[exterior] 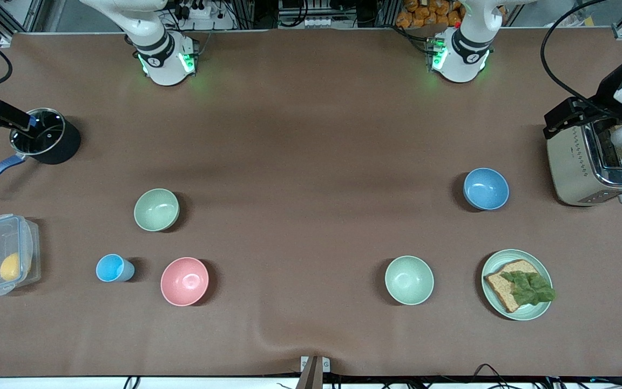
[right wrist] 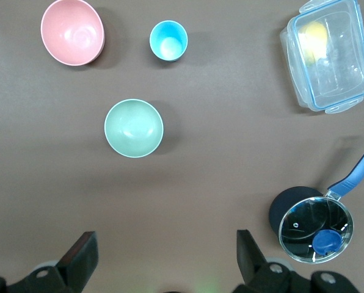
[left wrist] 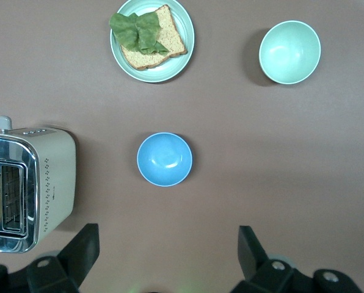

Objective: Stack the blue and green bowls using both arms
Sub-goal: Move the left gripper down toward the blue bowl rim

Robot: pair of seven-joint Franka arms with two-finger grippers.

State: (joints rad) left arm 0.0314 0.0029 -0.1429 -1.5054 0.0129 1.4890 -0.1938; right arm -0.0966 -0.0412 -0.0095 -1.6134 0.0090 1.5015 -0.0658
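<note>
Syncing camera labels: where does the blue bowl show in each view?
Front view: blue bowl toward the left arm's end of the table, beside the toaster.
Left wrist view: blue bowl mid-picture, between the toaster and the plate.
Right wrist view: not in it.
Shared landmark: the toaster.

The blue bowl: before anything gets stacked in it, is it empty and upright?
Empty and upright: the blue bowl sits rim-up on the table near the toaster, its bare inside showing in the left wrist view.
</note>
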